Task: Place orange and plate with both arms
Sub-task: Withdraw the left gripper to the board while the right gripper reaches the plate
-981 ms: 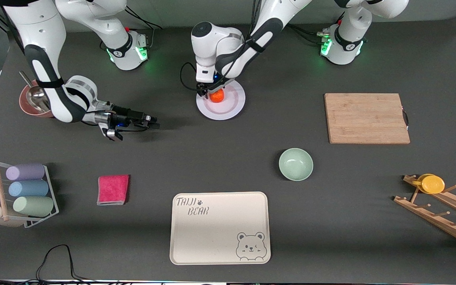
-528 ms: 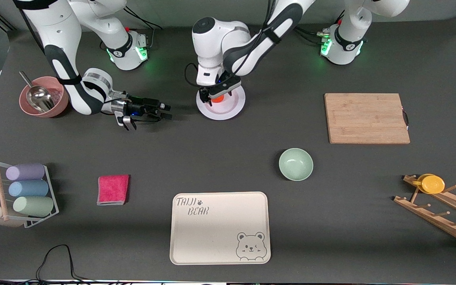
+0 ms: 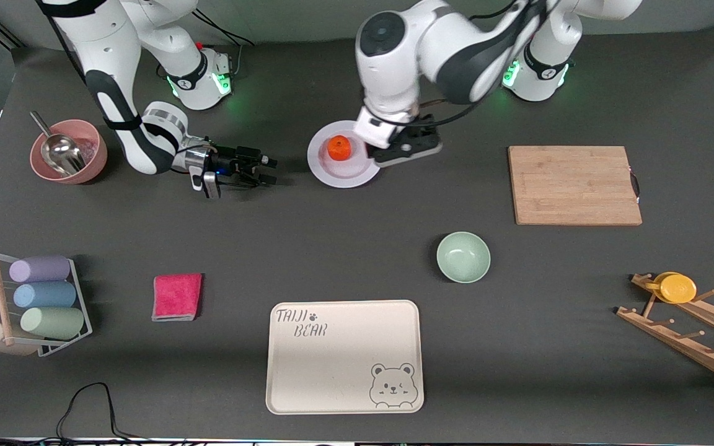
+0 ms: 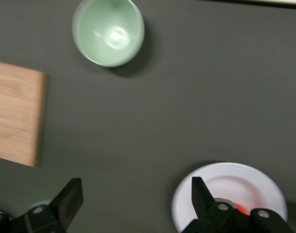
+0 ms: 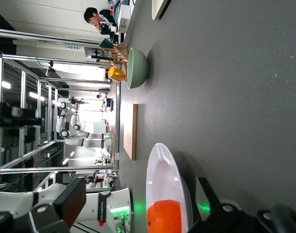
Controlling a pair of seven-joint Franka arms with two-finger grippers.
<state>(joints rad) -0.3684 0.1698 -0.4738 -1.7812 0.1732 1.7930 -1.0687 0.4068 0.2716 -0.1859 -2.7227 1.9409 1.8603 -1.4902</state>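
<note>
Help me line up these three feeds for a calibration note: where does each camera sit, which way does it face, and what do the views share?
Front view: high across the table, facing both arm bases; shows both arms, the open right gripper low beside the plate, the open left gripper above the plate's edge.
Left wrist view: looks down past its own fingers at the plate and green bowl.
Right wrist view: low, level along the table, its fingers framing the orange.
Shared: plate, orange and green bowl.
</note>
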